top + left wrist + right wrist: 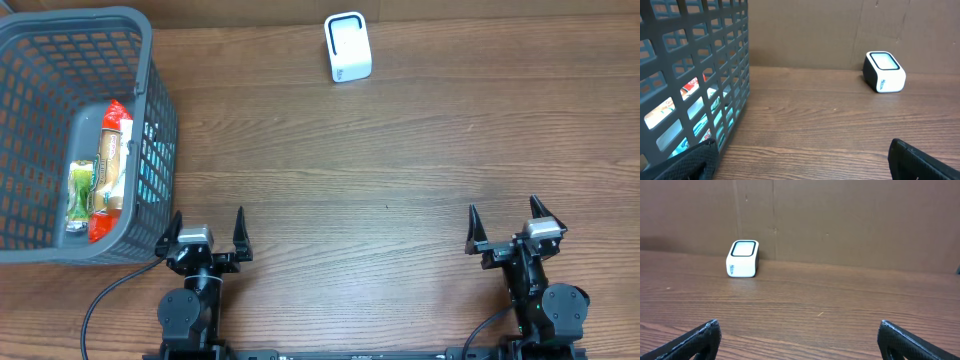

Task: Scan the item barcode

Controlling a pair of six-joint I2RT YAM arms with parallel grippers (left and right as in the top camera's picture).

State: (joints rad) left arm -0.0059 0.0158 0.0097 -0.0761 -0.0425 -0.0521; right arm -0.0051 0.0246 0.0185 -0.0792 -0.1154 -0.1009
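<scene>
A white box-shaped scanner (348,47) with a dark-rimmed window stands at the far middle of the wooden table; it also shows as the scanner (884,72) and the scanner (743,258) in the wrist views. Packaged items (112,160), red, yellow and green, lie in a grey basket (160,120) at the left. Through the basket wall (700,50) the packages (690,87) are partly visible. My left gripper (209,218) (802,145) is open and empty at the near edge, just right of the basket. My right gripper (503,210) (799,325) is open and empty at the near right.
A brown cardboard wall (840,220) stands behind the scanner along the table's far edge. The basket's corner sits close beside the left gripper's left finger (695,160). Bare wood tabletop (380,180) lies between the grippers and the scanner.
</scene>
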